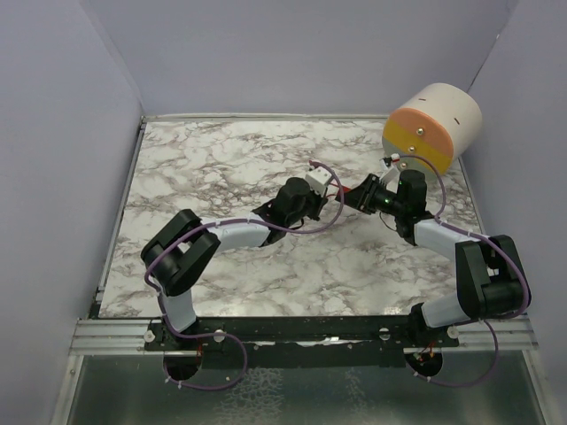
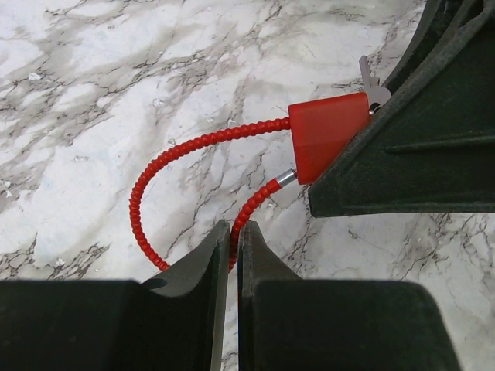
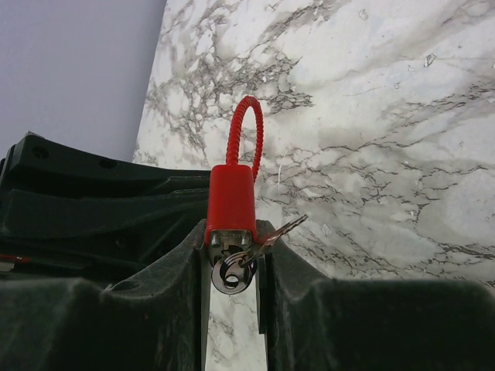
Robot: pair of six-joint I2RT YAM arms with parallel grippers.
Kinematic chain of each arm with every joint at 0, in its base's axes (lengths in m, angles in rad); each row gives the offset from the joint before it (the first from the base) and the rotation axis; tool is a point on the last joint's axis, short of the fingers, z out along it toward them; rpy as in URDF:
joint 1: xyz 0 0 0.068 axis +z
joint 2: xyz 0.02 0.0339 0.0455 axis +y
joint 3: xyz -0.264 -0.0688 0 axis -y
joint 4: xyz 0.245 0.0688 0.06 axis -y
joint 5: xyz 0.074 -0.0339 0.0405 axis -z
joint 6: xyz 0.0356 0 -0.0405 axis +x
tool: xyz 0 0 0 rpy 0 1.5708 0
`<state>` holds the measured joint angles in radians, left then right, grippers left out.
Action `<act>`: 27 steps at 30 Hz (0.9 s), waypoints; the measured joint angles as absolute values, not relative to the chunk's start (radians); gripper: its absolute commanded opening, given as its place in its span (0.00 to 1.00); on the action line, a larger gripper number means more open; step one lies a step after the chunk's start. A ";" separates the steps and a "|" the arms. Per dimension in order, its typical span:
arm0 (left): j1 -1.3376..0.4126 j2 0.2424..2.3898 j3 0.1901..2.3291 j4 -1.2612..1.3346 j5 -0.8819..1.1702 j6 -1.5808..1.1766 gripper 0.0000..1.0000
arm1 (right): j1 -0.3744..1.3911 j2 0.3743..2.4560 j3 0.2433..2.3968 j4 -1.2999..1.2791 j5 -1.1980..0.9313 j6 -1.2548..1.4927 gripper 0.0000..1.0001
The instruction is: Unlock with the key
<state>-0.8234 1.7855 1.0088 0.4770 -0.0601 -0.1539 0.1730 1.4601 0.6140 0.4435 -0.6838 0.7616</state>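
A red padlock (image 3: 230, 197) with a beaded red cable loop (image 2: 155, 193) hangs above the marble table (image 1: 221, 159). My right gripper (image 3: 232, 241) is shut on the lock's body. A silver key (image 3: 230, 272) sits in the keyhole at the body's near end, and a second key (image 3: 280, 229) on the same ring sticks out to the right. My left gripper (image 2: 233, 232) is shut on one leg of the cable close to the body (image 2: 325, 131); a silver end piece (image 2: 286, 178) shows on that leg. In the top view both grippers meet at the lock (image 1: 340, 189), right of centre.
A cream cylinder with an orange and yellow face (image 1: 434, 124) lies at the table's back right corner, just behind my right arm (image 1: 416, 221). Grey walls close in the table on the left, back and right.
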 measured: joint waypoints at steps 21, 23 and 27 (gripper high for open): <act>-0.868 1.681 0.861 0.528 0.013 -0.146 0.00 | 0.171 1.460 0.581 0.483 -0.710 0.847 0.33; -0.879 1.677 0.860 0.528 0.010 -0.159 0.00 | 0.169 1.460 0.581 0.500 -0.708 0.852 0.38; -0.900 1.677 0.860 0.524 -0.001 -0.178 0.00 | 0.163 1.460 0.581 0.519 -0.707 0.862 0.42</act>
<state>-0.8997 1.6768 0.8597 0.5236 -0.0010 -0.1783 0.1635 1.4597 0.5808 0.5190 -0.7074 0.8616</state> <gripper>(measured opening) 0.085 0.400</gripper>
